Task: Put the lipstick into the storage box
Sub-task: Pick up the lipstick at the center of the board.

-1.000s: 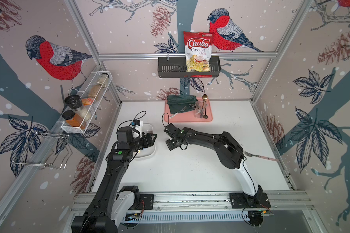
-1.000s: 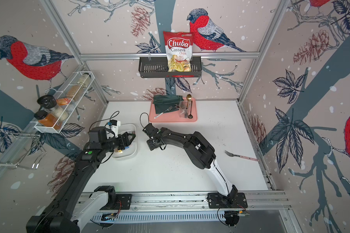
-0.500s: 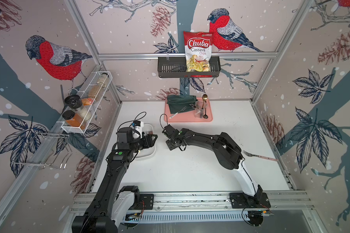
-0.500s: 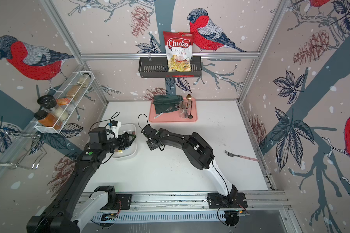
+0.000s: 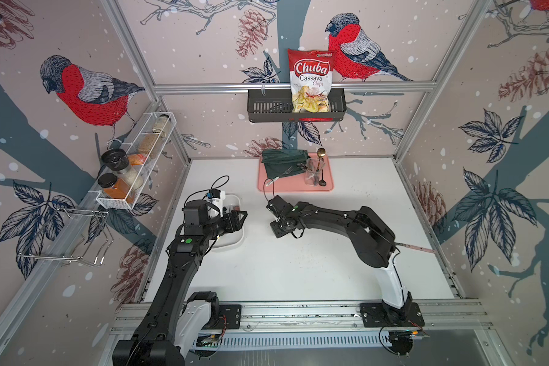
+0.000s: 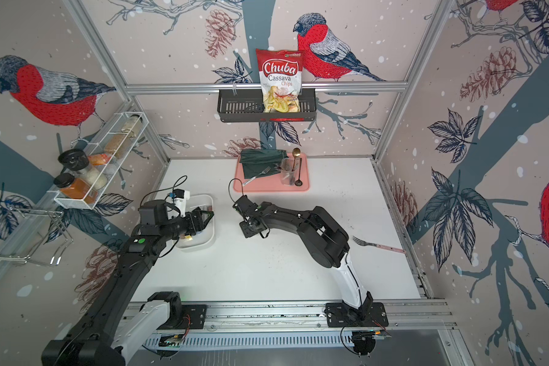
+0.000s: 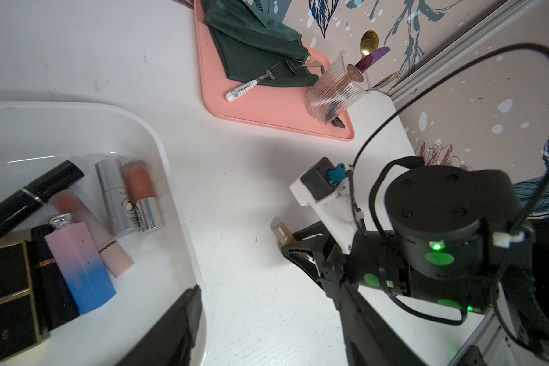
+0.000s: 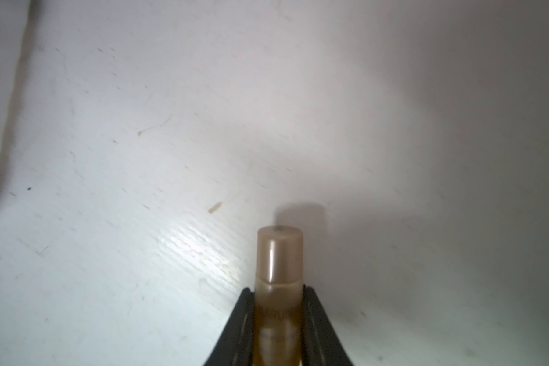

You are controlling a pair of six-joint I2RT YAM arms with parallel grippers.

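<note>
The right gripper is clenched on the beige cylindrical lipstick tube. Its two black fingers press against the tube's sides, and the rounded cap sticks out past their tips. The tube is down at the white tabletop, outside the white plastic rounded-rectangular storage box and clearly apart from its rim. The left gripper hovers above that box with its jaws parted, holding nothing. Other lipsticks lie inside the box, among them a pink-and-blue square tube and a silver cylinder.
</note>
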